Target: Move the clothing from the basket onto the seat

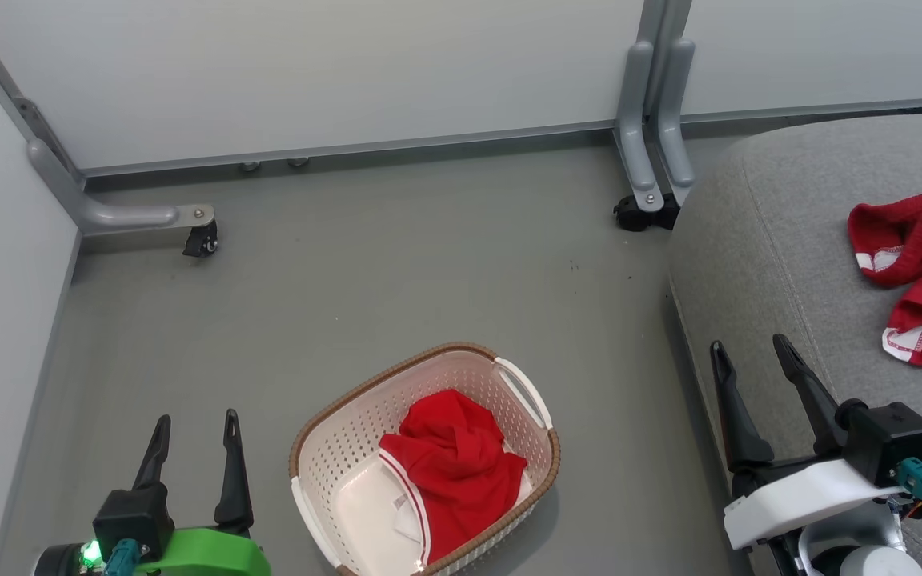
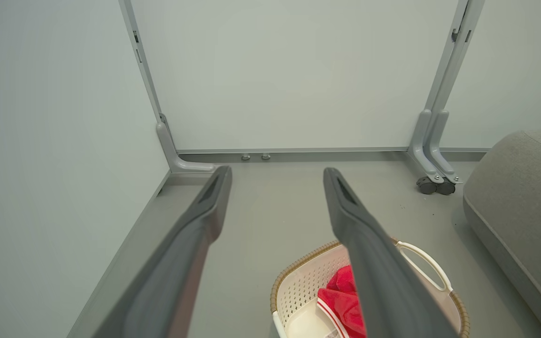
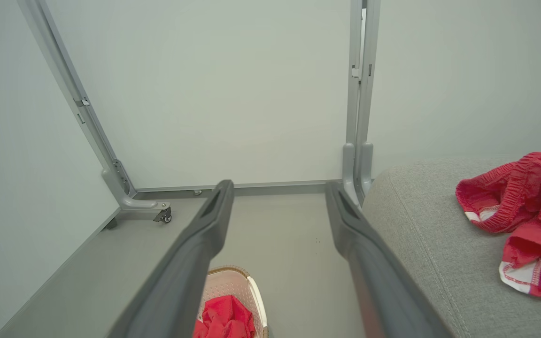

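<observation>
Our left gripper (image 1: 197, 416) and right gripper (image 1: 750, 344) both hang spread and empty, while one red garment (image 1: 453, 464) lies in the basket (image 1: 397, 370) and a second garment (image 1: 917, 264) rests on the seat (image 1: 757, 264).

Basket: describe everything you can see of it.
The basket is cream plastic, rounded-rectangular, with perforated walls, a brown woven-look rim and white handles. It stands upright on the grey floor, apart from the grey seat. One crumpled red garment with white trim lies inside, leaving part of the bottom bare.
</observation>
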